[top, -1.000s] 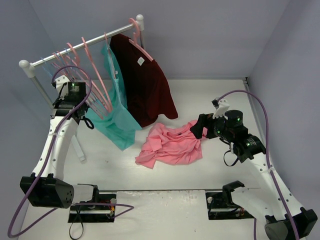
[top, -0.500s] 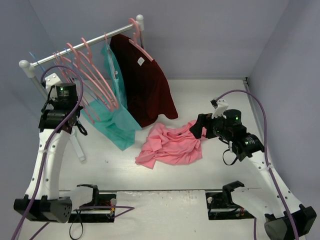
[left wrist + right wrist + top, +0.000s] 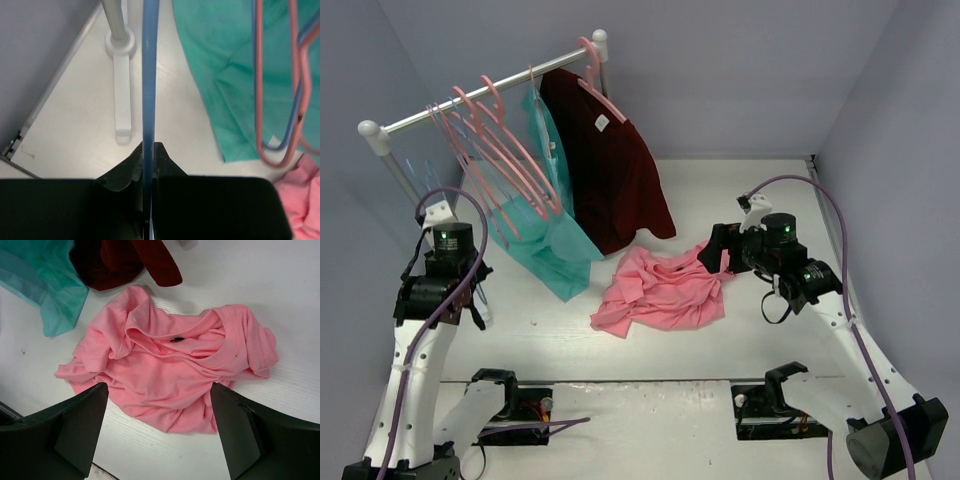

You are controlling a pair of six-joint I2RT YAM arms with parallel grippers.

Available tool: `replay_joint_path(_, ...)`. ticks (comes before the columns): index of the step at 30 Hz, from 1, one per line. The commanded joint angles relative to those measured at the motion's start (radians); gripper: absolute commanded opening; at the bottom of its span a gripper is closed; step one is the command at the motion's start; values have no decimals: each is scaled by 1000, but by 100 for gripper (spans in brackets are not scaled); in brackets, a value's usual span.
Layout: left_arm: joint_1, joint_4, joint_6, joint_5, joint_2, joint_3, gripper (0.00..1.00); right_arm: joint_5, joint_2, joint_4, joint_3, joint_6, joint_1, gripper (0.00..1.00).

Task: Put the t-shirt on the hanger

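Over the last second the left arm has pulled back from the rack (image 3: 480,100) toward the near left corner of the table (image 3: 750,190). The pink hangers (image 3: 500,150) on the rail now sit at a different slant, and the right arm has edged slightly toward the garment.

At the far left, the left gripper (image 3: 148,147) is clamped on the hanger (image 3: 149,75). In the left wrist view its thin light-blue bar runs straight up from between the closed jaws, past the rack's white foot (image 3: 121,95). Whether its hook is on the rail cannot be told.

On the rail, the pink hangers hang bare. Next come the teal shirt (image 3: 555,240) and the maroon shirt (image 3: 615,180), each on its own hanger with its hem reaching the table.

The t-shirt (image 3: 665,290) lies crumpled on the table just right of the teal hem, neckline toward the right arm.

The right gripper (image 3: 157,390) hovers over the t-shirt, fingers spread wide and gripping nothing.
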Motion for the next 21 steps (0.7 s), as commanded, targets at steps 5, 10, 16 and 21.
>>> replay_joint_path(5,-61,-63,-70,151,-139,-142,0,55,59,47,74,0,8,80)
replay_joint_path(10,-69,-60,-160,231,-191,-265,0,68,97,48,90,2,10,80)
replay_joint_path(16,-105,-51,-183,236,-245,-279,0,97,102,48,86,7,10,80)
replay_joint_path(21,-125,-67,-165,348,-265,-262,0,110,100,48,91,10,8,80)
